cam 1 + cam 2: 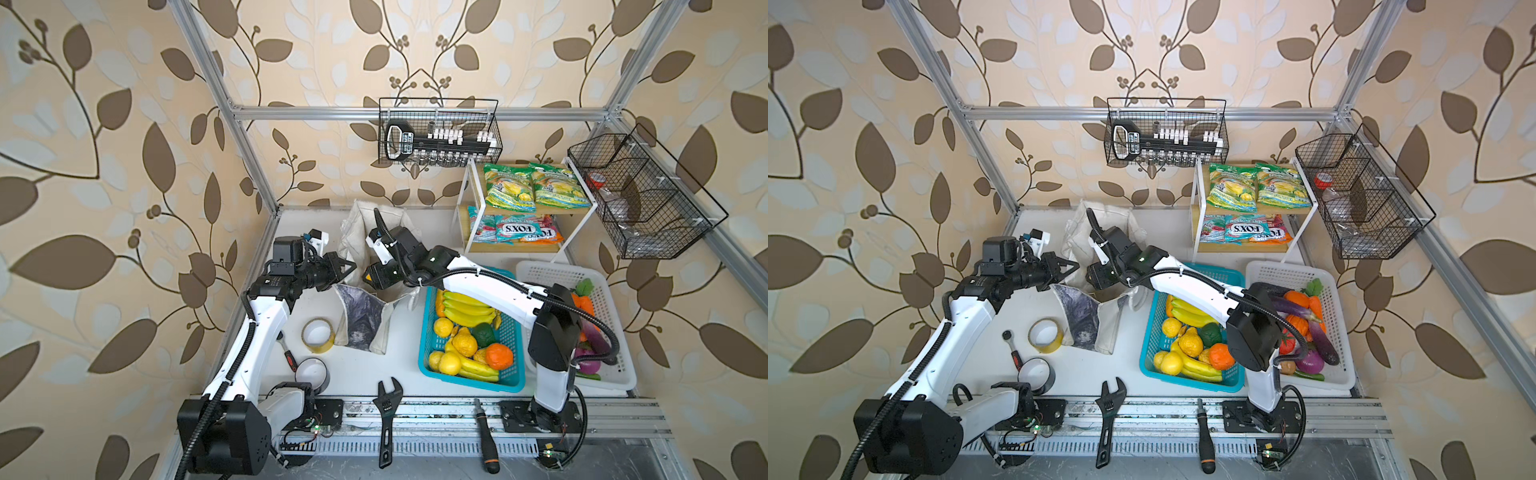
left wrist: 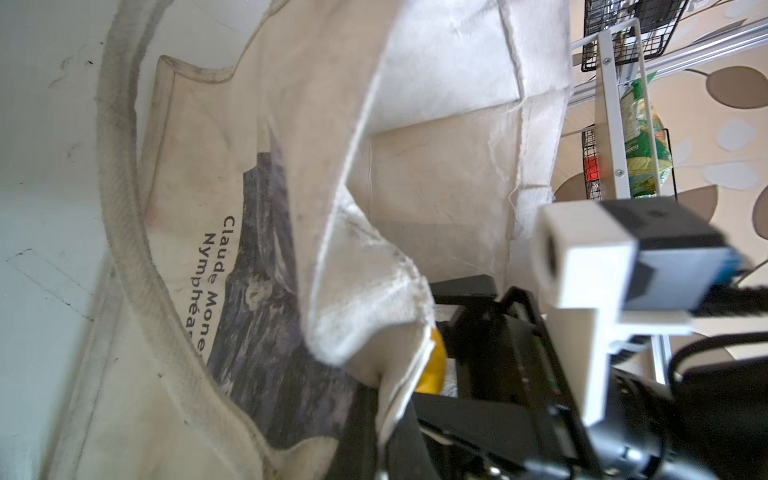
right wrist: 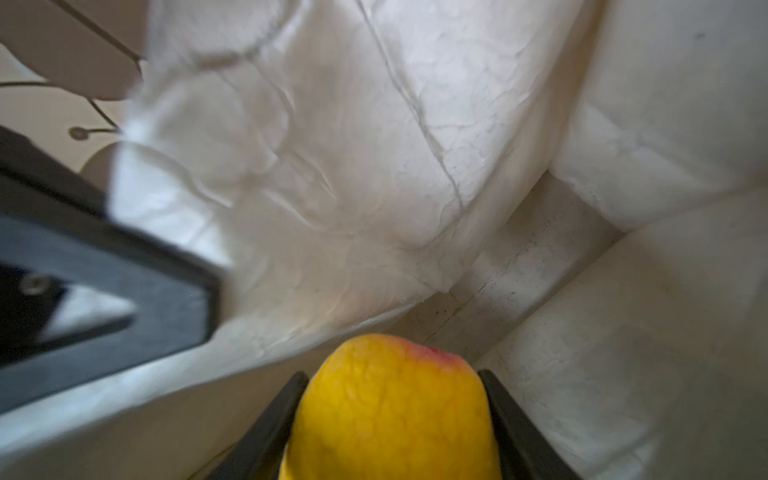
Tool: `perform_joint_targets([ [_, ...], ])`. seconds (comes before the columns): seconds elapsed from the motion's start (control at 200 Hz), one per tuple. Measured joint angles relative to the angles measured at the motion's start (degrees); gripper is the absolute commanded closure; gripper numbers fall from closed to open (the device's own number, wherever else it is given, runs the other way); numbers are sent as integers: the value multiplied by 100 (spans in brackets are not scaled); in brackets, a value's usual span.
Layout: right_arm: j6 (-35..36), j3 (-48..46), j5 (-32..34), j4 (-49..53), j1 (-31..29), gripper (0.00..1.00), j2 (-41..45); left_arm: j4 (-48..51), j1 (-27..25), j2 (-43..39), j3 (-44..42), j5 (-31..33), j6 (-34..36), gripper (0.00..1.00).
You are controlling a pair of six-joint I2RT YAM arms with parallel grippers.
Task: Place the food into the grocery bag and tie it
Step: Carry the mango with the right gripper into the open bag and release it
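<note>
Yellow fruit (image 3: 392, 419) in right hand (image 3: 391, 376), inside bag (image 3: 374, 166)

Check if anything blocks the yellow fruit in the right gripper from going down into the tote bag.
Nothing visible does. The right gripper holds the yellow fruit inside the grocery bag, at its open mouth, with only bare fabric ahead. The left gripper pinches the rim aside.

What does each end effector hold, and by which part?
Right end effector: yellow fruit, by its two sides. Left end effector: shut, seemingly on the rim of the grocery bag.
</note>
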State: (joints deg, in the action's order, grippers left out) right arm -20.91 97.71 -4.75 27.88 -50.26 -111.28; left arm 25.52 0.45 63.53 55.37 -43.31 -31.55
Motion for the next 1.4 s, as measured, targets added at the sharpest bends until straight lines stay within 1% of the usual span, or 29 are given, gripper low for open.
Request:
perform_joint_targets([
  [0.19,-9,-50,7,-57,-13,41,-431,140,-2,11,192,48,-20,100],
  [0.45,-166,-66,0,-103,-11,43,-1091,140,-2,13,208,76,-61,100],
  [0.7,-363,-63,-101,-258,101,41,-1628,345,-2,13,208,474,-85,100],
  [0.855,-417,116,-162,-216,151,40,-1803,345,-2,9,208,544,-149,100],
  [1.075,-463,365,-173,-203,179,33,-1991,234,-2,7,175,531,-291,100],
  [1.23,-476,317,-205,-321,190,18,-1996,162,-2,9,129,505,-319,100],
  [1.399,-431,326,-199,-271,205,8,-1958,33,-2,7,48,472,-337,100],
])
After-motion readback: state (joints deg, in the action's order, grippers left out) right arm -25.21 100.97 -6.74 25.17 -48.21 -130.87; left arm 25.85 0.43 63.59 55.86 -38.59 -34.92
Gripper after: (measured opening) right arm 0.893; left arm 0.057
